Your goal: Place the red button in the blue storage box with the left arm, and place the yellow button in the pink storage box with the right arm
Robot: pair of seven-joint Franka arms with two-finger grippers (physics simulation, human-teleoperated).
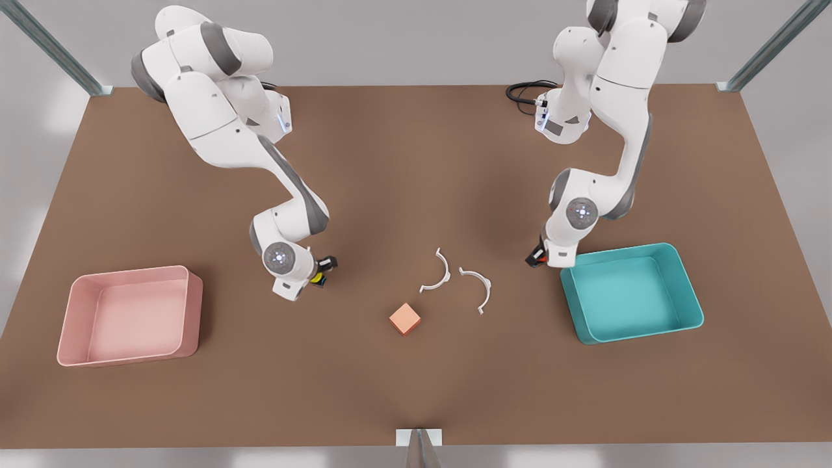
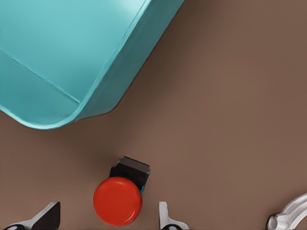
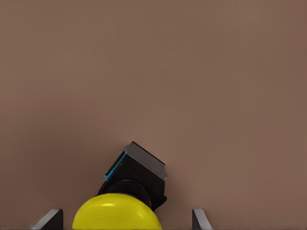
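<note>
Nearest the front camera: peach-orange cube [image 1: 405, 318] on the brown bench [image 1: 416, 390], with two white curved clips [image 1: 463, 279] just beyond it.

Left end effector [image 1: 535, 257], on the front view's right: low over the bench, just beside the far left corner of the blue storage box [image 1: 689, 292]. Fingers [image 2: 165, 218] spread, released, on either side of the red button [image 2: 117, 201] with a gap on each side. Button lying tilted on the bench outside the box; long axis from red cap to dark base, base directed past the box wall [image 2: 120, 81].

Right end effector [image 1: 323, 270], on the front view's left: low over the bench, well apart from the pink storage box [image 1: 78, 305]. Fingers [image 3: 199, 220] spread, released, flanking the yellow button [image 3: 117, 215]. Button on the bench between them, tilted; cap nearest the wrist camera, dark base [image 3: 141, 170] directed away from it.
</note>
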